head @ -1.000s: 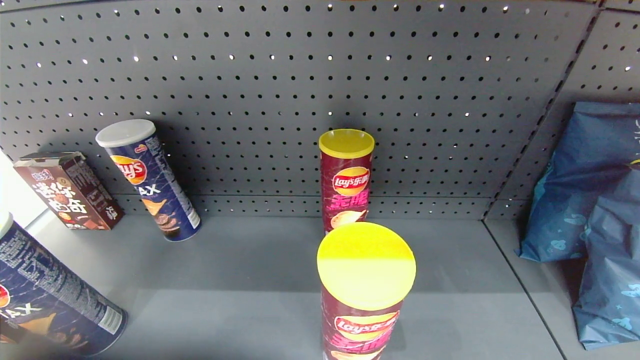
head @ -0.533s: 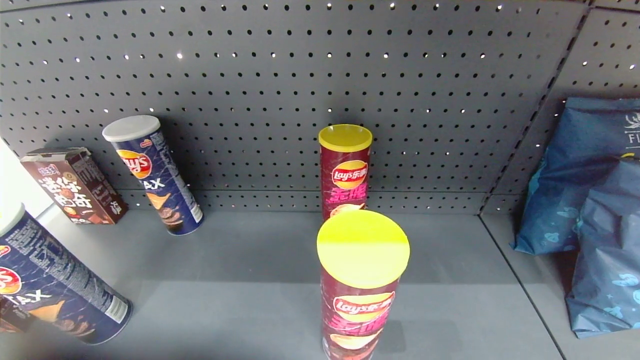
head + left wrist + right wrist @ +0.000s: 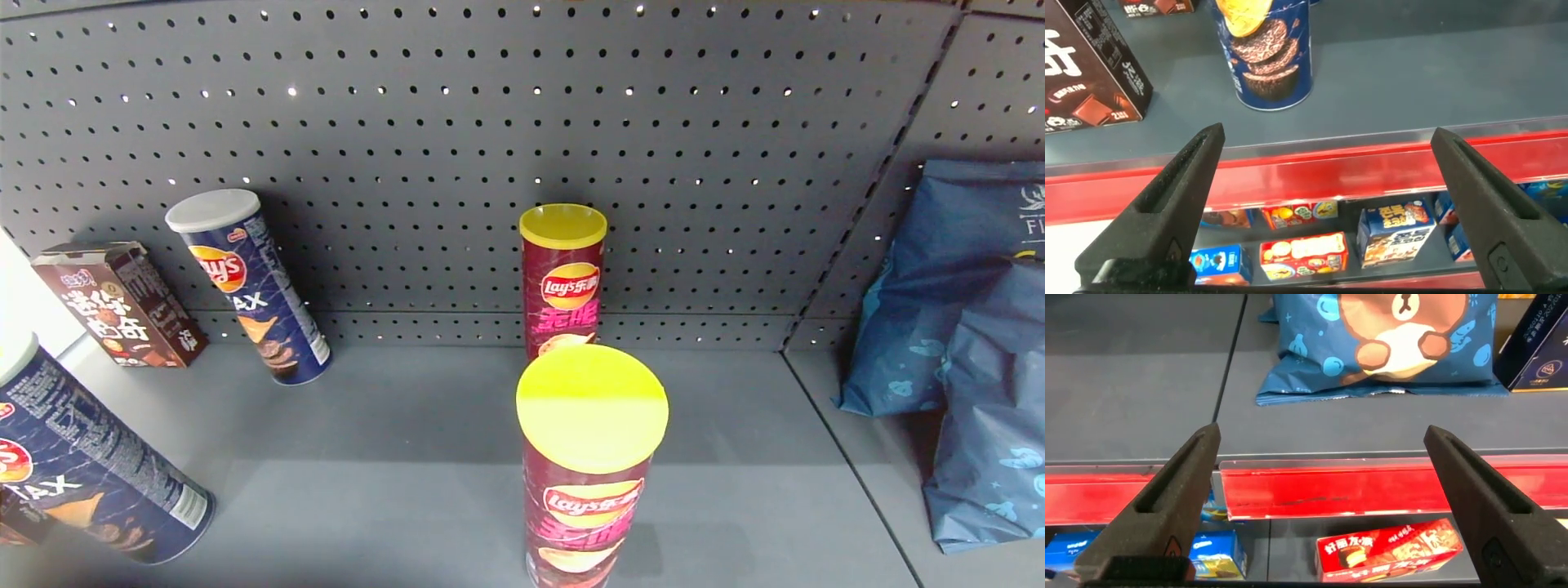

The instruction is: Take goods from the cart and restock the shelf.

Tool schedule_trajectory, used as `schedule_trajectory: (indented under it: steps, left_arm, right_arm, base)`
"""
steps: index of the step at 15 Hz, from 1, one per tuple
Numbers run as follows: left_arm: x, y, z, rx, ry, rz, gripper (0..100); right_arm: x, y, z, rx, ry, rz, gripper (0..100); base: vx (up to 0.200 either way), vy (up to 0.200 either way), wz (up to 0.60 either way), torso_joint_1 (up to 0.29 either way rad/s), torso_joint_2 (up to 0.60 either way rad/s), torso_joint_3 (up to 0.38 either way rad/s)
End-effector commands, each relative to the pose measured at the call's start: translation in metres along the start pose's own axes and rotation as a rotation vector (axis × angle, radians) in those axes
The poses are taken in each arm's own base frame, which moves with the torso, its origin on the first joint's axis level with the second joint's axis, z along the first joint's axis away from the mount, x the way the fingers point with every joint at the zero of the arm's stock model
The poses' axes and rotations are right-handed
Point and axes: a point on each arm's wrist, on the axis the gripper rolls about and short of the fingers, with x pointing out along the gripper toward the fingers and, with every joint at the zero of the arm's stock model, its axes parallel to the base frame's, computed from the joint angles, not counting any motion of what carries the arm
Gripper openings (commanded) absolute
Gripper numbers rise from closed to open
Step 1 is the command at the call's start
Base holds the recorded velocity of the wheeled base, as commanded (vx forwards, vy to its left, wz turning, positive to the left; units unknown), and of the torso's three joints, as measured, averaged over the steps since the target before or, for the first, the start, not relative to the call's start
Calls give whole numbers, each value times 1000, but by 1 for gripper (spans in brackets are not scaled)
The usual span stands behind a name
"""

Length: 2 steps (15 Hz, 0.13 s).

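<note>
A dark grey perforated metal back panel [image 3: 490,122] rises behind a flat grey shelf board [image 3: 392,425]. At the right end of the shelf, two blue crinkled snack bags [image 3: 963,269] are stacked against the panel. One of them, printed with a brown bear [image 3: 1380,343], lies just behind the red plastic front strip [image 3: 1331,486] of the shelf. At the left front edge stands a dark blue chip can [image 3: 90,474], with a second dark blue chip can with a pale grey lid [image 3: 249,294] farther back, close to the panel. In the middle stand two maroon chip cans with yellow lids, the front one [image 3: 589,482] near the shelf's front and the rear one [image 3: 563,278] right behind it against the panel. A brown cardboard chocolate box [image 3: 118,306] sits at the far left by the panel. The left gripper [image 3: 1327,135] hangs before the red strip, its black fingers spread wide with nothing between them. The right gripper [image 3: 1320,431] is likewise spread wide and holds nothing
</note>
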Motion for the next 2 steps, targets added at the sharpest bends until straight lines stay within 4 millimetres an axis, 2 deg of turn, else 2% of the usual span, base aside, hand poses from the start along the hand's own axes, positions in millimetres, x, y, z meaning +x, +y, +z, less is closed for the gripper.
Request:
schedule_trajectory:
  steps: [1,2]
  left_arm:
    - [0,0,0,0,2,0,100]
    - [0,0,0,0,2,0,100]
  right_arm:
    - [0,0,0,0,1,0,100]
    - [0,0,0,1,1,0,100]
  base:
    - [0,0,0,0,0,0]
    - [0,0,0,0,0,0]
